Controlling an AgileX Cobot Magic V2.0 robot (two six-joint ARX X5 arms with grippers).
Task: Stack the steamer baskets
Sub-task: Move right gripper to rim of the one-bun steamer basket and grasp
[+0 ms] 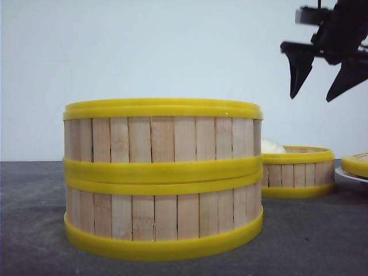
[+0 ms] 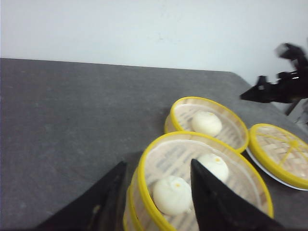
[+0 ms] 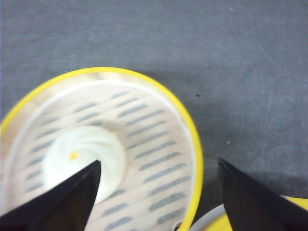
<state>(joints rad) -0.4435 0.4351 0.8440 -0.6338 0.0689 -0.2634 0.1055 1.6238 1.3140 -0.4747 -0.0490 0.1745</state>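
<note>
Nearest the front camera, a stack of two steamer baskets [image 1: 163, 178] is being seen near the front edge of the tabletop [image 1: 34, 230], one basket seated squarely on the other, with two buns [image 2: 172, 194] lying in the upper one. The third basket [image 1: 298, 171] is standing alone behind and to the right of the stack, toward the right edge of the tabletop, with one bun [image 3: 84, 161] inside it. Just beside it a flat yellow lid [image 2: 281, 154] is resting on a white plate [image 1: 351, 174].

The coming move is judged to turn on the single basket, and the right gripper [image 1: 322, 77] is the nearer: it is being held above that basket, fingers pointing down, well clear of the rim. Its fingers are spread wide and are holding nothing; in the right wrist view the near rim of the basket is lying between them. The left gripper [image 2: 154, 195] is being held away from the stack, out of the front camera's view, its fingers moderately apart.
</note>
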